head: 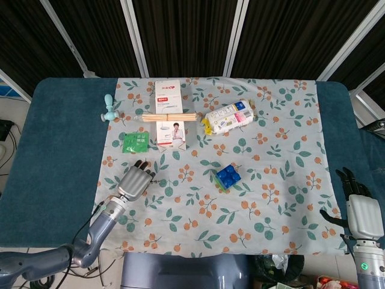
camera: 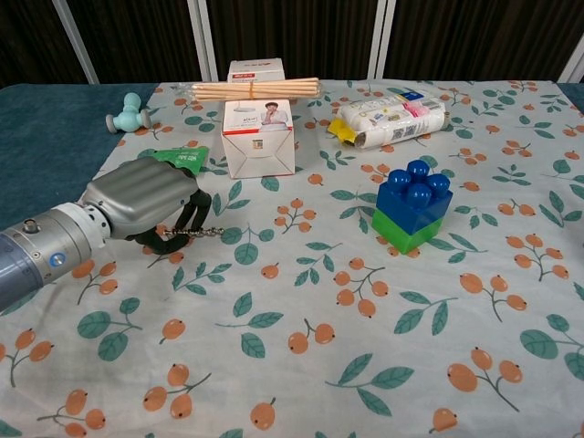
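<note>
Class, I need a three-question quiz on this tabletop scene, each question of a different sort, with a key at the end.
1. True or false: the bundle of wooden sticks lies across the top of the white carton.
2. Multiple choice: what does the left hand hold in its fingers? A) the blue and green brick block B) a small ball chain C) the green sachet
3. Fill in: the right hand sits off the floral cloth, near the table's ____ edge as the head view shows it.

Key: 1 true; 2 B; 3 right.
</note>
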You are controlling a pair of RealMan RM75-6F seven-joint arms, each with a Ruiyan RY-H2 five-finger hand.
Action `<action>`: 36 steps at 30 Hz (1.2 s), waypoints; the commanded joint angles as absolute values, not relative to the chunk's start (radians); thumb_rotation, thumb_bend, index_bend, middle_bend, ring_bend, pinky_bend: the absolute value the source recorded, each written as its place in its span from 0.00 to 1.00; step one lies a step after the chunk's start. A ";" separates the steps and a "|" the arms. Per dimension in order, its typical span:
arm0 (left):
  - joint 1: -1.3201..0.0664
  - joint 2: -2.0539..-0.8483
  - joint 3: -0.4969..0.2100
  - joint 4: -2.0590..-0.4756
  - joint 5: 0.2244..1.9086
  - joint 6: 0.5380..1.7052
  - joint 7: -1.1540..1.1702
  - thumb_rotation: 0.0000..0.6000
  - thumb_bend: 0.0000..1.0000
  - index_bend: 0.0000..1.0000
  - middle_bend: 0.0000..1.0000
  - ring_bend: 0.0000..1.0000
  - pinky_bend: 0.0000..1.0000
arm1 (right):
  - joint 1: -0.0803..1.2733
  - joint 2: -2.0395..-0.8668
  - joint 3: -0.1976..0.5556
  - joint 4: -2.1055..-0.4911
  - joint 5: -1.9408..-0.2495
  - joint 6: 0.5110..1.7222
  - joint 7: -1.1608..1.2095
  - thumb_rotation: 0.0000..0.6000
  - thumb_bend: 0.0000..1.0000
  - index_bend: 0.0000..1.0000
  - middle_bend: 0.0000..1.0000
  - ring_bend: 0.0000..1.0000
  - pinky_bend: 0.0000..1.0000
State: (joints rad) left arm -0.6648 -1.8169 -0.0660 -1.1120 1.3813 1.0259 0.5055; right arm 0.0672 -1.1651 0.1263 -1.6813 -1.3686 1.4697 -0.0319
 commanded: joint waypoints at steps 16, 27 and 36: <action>-0.673 -1.761 -0.098 -1.186 1.385 1.057 0.527 1.00 0.38 0.54 0.57 0.22 0.26 | 0.068 -1.166 0.126 -1.681 -1.370 1.469 -0.034 1.00 0.06 0.13 0.10 0.23 0.22; -0.709 -1.658 -0.172 -1.281 1.358 1.070 0.586 1.00 0.38 0.54 0.57 0.23 0.26 | 0.068 -1.166 0.127 -1.683 -1.364 1.466 -0.036 1.00 0.06 0.13 0.10 0.23 0.22; -0.777 -1.606 -0.264 -1.313 1.290 1.037 0.613 1.00 0.38 0.54 0.57 0.23 0.26 | 0.066 -1.166 0.127 -1.686 -1.361 1.468 -0.036 1.00 0.06 0.13 0.10 0.23 0.22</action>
